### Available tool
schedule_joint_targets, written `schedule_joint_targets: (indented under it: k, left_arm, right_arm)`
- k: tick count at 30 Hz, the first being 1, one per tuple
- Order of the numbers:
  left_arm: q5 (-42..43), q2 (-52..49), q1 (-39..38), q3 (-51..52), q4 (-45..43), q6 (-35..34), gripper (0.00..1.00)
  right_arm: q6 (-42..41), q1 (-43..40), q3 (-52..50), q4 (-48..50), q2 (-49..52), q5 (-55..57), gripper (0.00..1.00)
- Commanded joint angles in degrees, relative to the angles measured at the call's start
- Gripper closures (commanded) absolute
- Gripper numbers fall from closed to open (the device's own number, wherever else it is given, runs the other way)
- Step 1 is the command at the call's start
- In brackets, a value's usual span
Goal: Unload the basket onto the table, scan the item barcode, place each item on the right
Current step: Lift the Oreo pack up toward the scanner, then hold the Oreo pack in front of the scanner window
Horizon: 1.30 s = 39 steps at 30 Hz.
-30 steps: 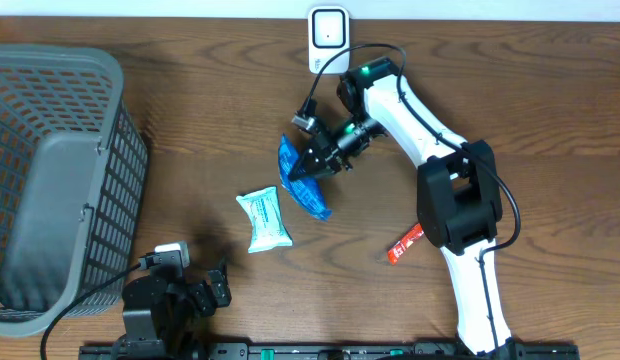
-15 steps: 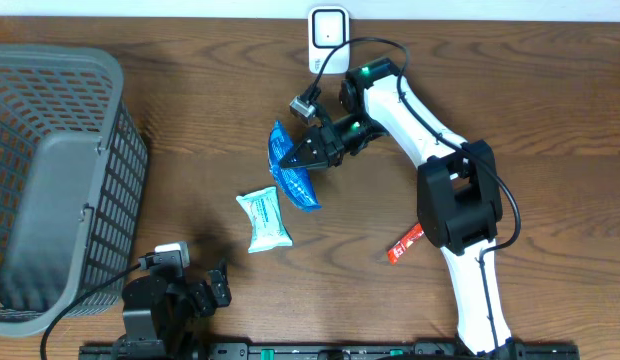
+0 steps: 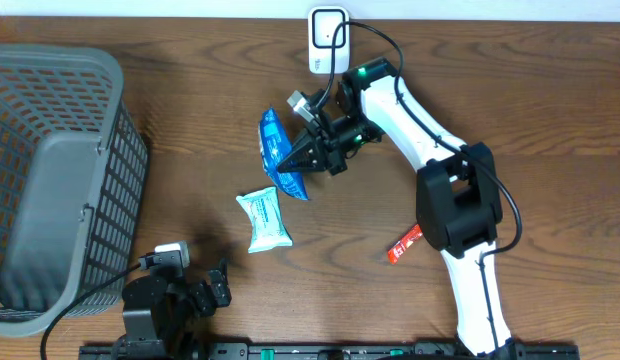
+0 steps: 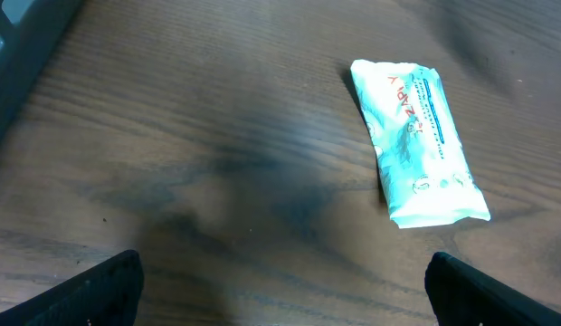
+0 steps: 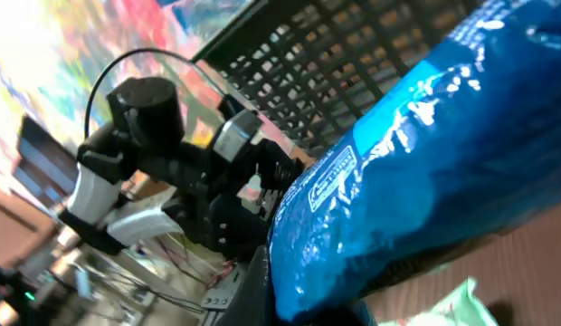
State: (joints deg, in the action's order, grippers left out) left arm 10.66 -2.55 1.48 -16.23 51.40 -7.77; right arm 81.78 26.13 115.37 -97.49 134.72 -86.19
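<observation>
tabletop of dark wood [image 3: 190,100] spans the whole overhead view, with a grey mesh basket [image 3: 118,200] at its left edge. the white right arm [image 3: 420,120] reaches from the near edge towards the far middle, and its right gripper [image 3: 308,152] is clamped on a glossy blue packet [image 3: 278,150]. the packet is held below and to the left of the white scanner [image 3: 328,40] at the far edge, apart from it. the left arm [image 3: 160,300] sits folded at the near edge, and its left gripper [image 4: 282,285] is spread wide over bare wood, holding nothing. a white and teal packet [image 3: 263,220] lies flat just below the blue one, not touching it. a small red item [image 3: 405,243], possibly a sachet, lies beside the right arm's base.
</observation>
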Motion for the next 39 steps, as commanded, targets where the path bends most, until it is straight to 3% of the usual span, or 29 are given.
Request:
schedule_joint_targets:
  k: [1,7,16,17,20,21,26,30,39]
  left_arm:
    - [0.68,0.44,0.22,0.26,2.34,-0.46,0.00]
    - [0.68,0.44,0.22,0.26,2.34,-0.46,0.00]
    - [0.68,0.44,0.22,0.26,2.34,-0.46,0.00]
    - [0.68,0.44,0.22,0.26,2.34,-0.46,0.00]
    - [0.68,0.44,0.22,0.26,2.34,-0.46,0.00]
    - [0.68,0.44,0.22,0.26,2.34,-0.46,0.00]
    - [0.68,0.44,0.22,0.26,2.34,-0.46,0.00]
    - [0.68,0.44,0.22,0.26,2.34,-0.48,0.00]
    - [0.68,0.44,0.22,0.26,2.34,-0.46,0.00]
  right_arm:
    - [5.68,0.55,0.11,0.00,-6.12,-2.82,0.99]
    - [-1.97,-0.11,0.11,0.13,-7.02,-2.38,0.99]
    - [-37.81,-4.37,0.66,10.19,-7.02,2.05,0.99]
    - [-43.34,-4.76,0.98,13.38,-7.02,3.89,0.99]
    - [-72.63,-5.42,1.46,29.86,-7.02,21.66,0.98]
    - [-82.55,-4.72,2.25,36.30,-7.02,38.07,0.98]
    - [-89.61,-2.40,6.45,38.38,-7.02,58.47,0.99]
    - [-91.78,-1.31,9.62,38.42,-7.02,68.32,0.99]
    - [-98.97,-1.18,10.14,48.98,-5.38,77.13,0.99]
